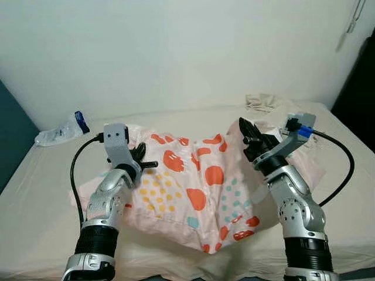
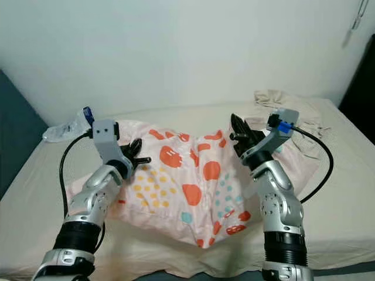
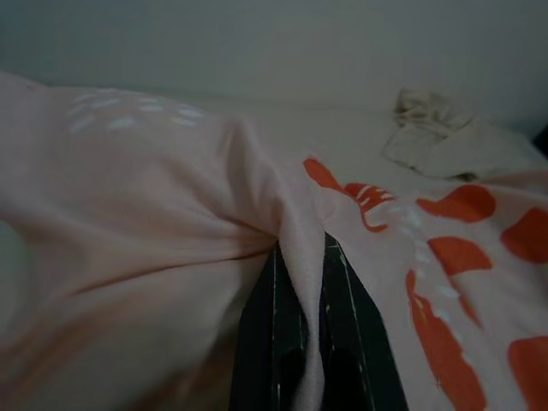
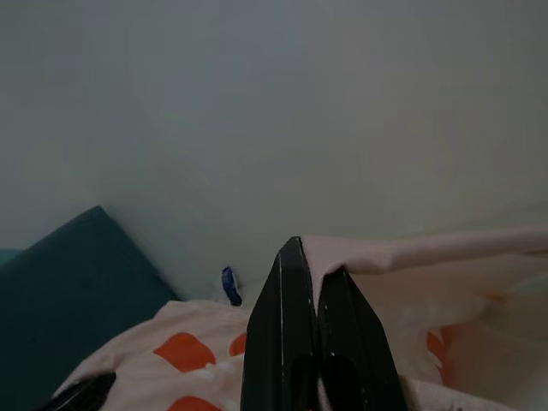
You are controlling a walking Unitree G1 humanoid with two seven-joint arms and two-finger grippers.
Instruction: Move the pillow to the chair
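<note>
Pillow (image 1: 193,187): pale pink, printed with orange blobs, yellow dots and light blue dots. It sits on the bed, between the two arms, sagging in the middle, with its near corner hanging toward the bed's near edge. Its left and right ends are bunched where the grippers grip it.

Left gripper (image 1: 142,159): at the pillow's left end. In the left wrist view a fold of pink cloth runs down between the two black fingers (image 3: 261,342), so the jaws are clamped on the pillow's fabric.

Right gripper (image 1: 251,140): at the pillow's far right end, raised a little above the bed. In the right wrist view a strip of pink cloth comes out between the black fingers (image 4: 274,334), which press together on it.

Bed (image 1: 41,199): covered in a cream sheet, filling the near and middle part of the scene, and set against a plain white wall (image 1: 176,52).

Plastic bag (image 1: 61,130): clear, crumpled, with a blue end, lying at the far left of the bed, well apart from the pillow.

Crumpled cloth (image 2: 281,100): beige, at the far right of the bed, beyond the right gripper.

Cables: a black cable (image 1: 75,175) loops beside the left arm, and another (image 1: 343,170) beside the right arm.

Dark blue panel (image 1: 10,134): along the bed's left side.
</note>
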